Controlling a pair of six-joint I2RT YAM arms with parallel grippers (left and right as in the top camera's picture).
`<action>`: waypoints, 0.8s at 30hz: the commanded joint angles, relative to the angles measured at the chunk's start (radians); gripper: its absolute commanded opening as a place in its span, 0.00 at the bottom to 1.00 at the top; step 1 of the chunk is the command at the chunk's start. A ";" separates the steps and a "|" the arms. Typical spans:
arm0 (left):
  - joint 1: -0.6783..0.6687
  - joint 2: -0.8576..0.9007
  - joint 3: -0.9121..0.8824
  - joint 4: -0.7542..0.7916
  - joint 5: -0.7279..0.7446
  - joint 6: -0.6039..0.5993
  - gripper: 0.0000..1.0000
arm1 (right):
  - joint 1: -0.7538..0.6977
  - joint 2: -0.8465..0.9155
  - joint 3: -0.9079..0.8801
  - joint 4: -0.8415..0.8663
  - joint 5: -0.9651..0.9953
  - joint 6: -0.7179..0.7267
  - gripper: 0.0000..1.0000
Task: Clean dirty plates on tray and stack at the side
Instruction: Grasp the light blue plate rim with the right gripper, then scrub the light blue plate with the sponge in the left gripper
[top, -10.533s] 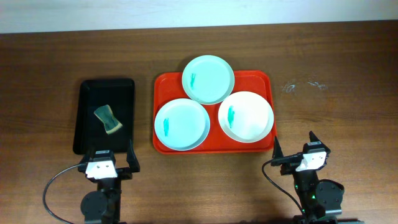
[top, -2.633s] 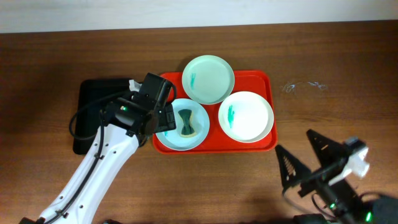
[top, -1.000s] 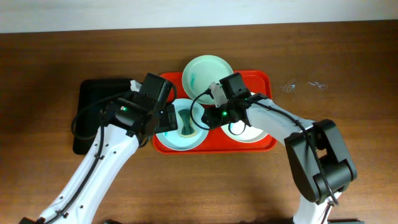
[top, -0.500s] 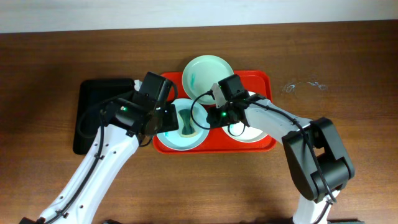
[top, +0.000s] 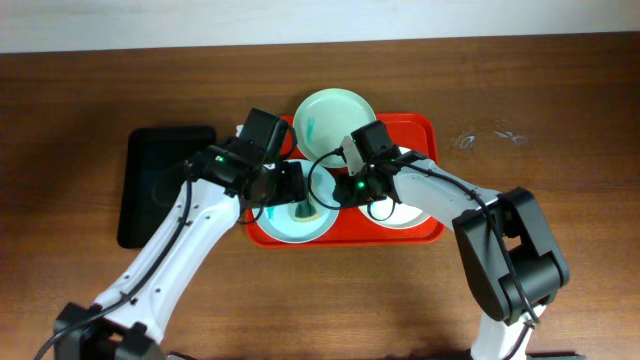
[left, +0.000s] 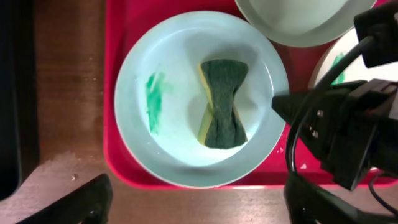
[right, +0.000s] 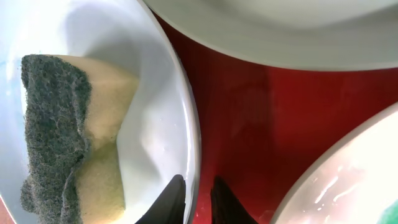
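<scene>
Three pale plates lie on the red tray (top: 428, 132). The front-left plate (left: 180, 56) carries a teal smear (left: 152, 93), and a green-and-yellow sponge (left: 222, 102) lies loose in it. My left gripper (left: 198, 183) hovers open and wide above this plate (top: 285, 222), holding nothing. My right gripper (right: 198, 190) is slightly open around the plate's right rim (right: 186, 118), one finger inside and one outside. Overhead, the right gripper (top: 335, 190) sits between the front plates. The back plate (top: 335, 120) and the right plate (top: 410, 212) also show teal smears.
A black tray (top: 150, 185) lies left of the red tray. The right arm (top: 440, 185) crosses above the right plate. Bare wooden table surrounds both trays.
My left arm has swung right, its gripper now over the front-left plate. The right gripper has come down to the plate's rim with its fingers narrowed round it. The sponge has moved from the black tray into the front-left plate.
</scene>
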 joint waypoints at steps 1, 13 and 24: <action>0.002 0.069 -0.004 0.015 0.053 -0.001 0.78 | 0.003 0.018 -0.006 -0.003 0.016 -0.002 0.16; 0.002 0.290 -0.004 0.134 0.142 0.000 0.30 | 0.003 0.018 -0.006 -0.003 0.015 -0.002 0.04; 0.002 0.334 -0.004 0.234 0.157 -0.002 0.47 | 0.005 0.018 0.007 -0.005 0.013 0.024 0.05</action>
